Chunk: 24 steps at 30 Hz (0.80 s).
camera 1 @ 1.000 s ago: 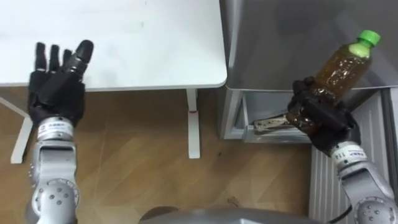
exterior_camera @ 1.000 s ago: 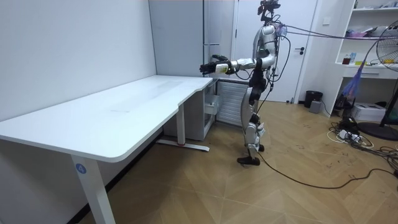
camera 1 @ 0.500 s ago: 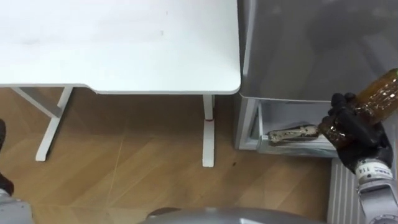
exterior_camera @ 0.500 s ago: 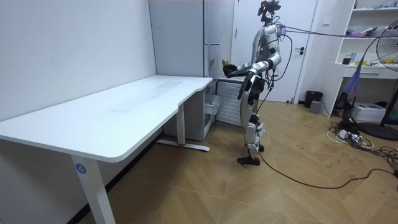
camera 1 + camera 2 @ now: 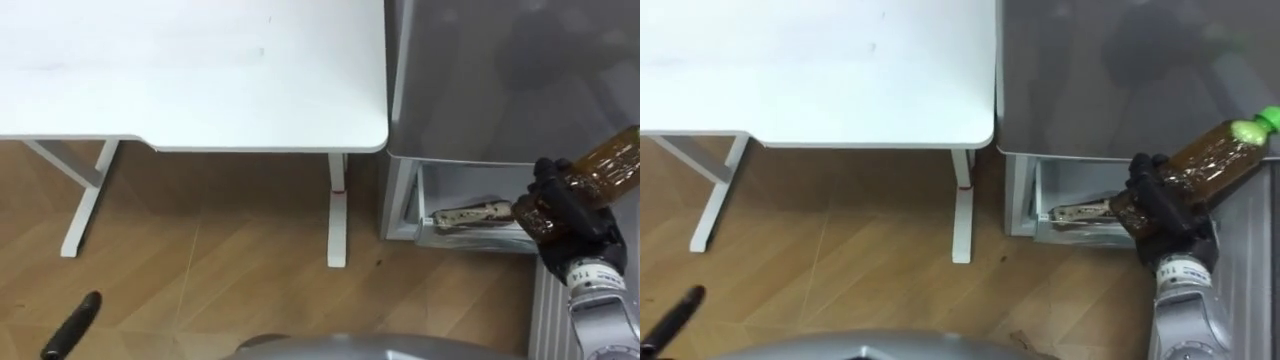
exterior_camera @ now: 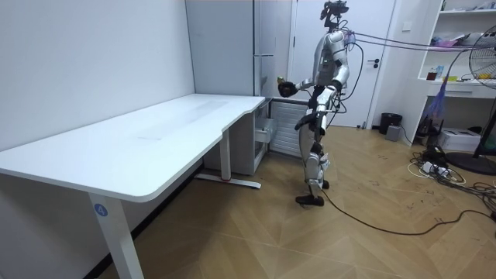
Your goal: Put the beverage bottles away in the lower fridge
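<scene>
Nothing legible shows anywhere. In the room view, a small round blue sticker [image 6: 99, 208] sits near the top of the near leg of the long white desk [image 6: 155, 139]; its pale mark is too small to read. The narrow white tag [image 5: 592, 272] at the wrist of the black right hand [image 5: 575, 225] carries dark print, too blurred to make out. The brown clear plastic bottle with a green cap [image 5: 1212, 152], gripped in that hand, offers no readable label.

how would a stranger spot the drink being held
Right of the white desk stands the grey fridge, lower drawer open. Before it the right hand grips a brown-filled clear plastic bottle, green-capped and held up, while another item lies inside.
</scene>
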Available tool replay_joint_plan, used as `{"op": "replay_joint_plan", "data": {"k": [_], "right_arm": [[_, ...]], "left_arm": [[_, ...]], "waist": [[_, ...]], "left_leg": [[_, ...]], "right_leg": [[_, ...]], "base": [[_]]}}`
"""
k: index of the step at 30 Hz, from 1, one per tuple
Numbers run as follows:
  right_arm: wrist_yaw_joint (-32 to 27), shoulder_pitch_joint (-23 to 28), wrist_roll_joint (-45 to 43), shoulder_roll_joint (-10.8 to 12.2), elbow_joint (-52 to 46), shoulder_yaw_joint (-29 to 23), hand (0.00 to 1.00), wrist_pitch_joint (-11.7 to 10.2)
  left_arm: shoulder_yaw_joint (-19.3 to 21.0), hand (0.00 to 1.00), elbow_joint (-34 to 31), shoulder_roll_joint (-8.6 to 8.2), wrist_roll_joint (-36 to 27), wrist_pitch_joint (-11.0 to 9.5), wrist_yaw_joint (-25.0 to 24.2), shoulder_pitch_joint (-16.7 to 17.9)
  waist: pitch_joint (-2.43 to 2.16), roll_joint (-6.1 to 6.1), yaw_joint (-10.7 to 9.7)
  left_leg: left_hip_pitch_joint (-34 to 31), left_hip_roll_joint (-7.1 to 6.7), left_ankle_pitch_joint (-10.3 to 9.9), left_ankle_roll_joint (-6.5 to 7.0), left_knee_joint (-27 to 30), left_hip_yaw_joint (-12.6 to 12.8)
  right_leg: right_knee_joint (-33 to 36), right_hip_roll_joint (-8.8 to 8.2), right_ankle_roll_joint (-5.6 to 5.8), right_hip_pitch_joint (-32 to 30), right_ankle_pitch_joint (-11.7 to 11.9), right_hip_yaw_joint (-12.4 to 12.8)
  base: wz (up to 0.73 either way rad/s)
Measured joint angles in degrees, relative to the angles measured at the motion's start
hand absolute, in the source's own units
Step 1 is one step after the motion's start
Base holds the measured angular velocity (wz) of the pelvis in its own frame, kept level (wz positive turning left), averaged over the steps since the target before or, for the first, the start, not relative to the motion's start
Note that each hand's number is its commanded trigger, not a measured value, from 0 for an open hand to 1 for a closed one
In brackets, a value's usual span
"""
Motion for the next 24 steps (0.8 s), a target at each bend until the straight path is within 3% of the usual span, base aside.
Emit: {"op": "replay_joint_plan", "data": {"k": [4, 8, 10, 15, 18, 24], "right_arm": [[-0.9, -0.2, -0.1, 0.1, 0.0, 0.3, 1.00, 0.0], [-1.0, -1.0, -0.1, 0.1, 3.4, 2.7, 1.00, -0.4], [-1.6, -1.3, 0.0, 0.1, 5.4, 3.7, 1.00, -0.4], [-2.6, -1.7, 2.0, 0.1, 9.5, 5.2, 1.00, -0.4], [-3.3, -2.6, 5.5, 0.1, 9.5, 5.5, 1.00, -0.5], [-4.6, -5.9, 12.5, 0.1, 11.0, 6.2, 1.00, -3.8]], "left_arm": [[-3.5, 0.00, 5.7, 0.05, 9.8, 1.0, -3.7, -0.2], [-8.2, 0.00, 10.5, 0.16, 21.5, 3.6, -8.2, -0.8], [-9.7, 0.00, 11.3, 0.15, 23.2, 4.7, -10.0, -1.1], [-11.1, 0.00, 13.4, 0.15, 26.4, 5.0, -13.1, -2.0], [-11.9, 0.00, 14.5, 0.16, 32.3, 5.1, -14.5, -2.5], [-13.7, 0.00, 15.5, 0.08, 36.6, 6.0, -16.4, -2.8]], "waist": [[-0.02, -0.11, -0.6], [0.00, -0.57, -2.4], [0.00, -0.66, -2.9], [0.02, -0.68, -3.0], [0.09, -0.74, -3.1], [0.55, -0.86, -3.2]], "left_leg": [[0.0, -0.09, 0.0, 0.01, 0.1, -0.1], [-0.5, -0.19, 0.0, 0.01, 0.1, -0.1], [-1.0, -0.25, 0.0, 0.01, 0.1, -0.1], [-1.2, -0.27, 0.0, 0.02, 0.0, 0.4], [-1.9, -0.27, 0.0, 0.03, 0.1, 0.5], [-1.9, -0.22, 0.0, 0.03, 0.0, 0.5]], "right_leg": [[0.0, -0.05, 0.07, 0.0, -0.1, 0.0], [-0.2, -0.08, 0.14, 0.1, -0.3, 0.0], [-0.7, -0.05, 0.14, 0.0, -0.3, 0.1], [-0.8, -0.08, 0.12, -0.6, -0.3, 0.8], [-0.6, -0.10, 0.12, -1.0, -0.3, 0.9], [0.1, -0.10, 0.13, -1.1, -0.3, 0.7]], "base": [[0.03], [0.01], [0.02], [-0.05], [0.00], [0.07]]}}
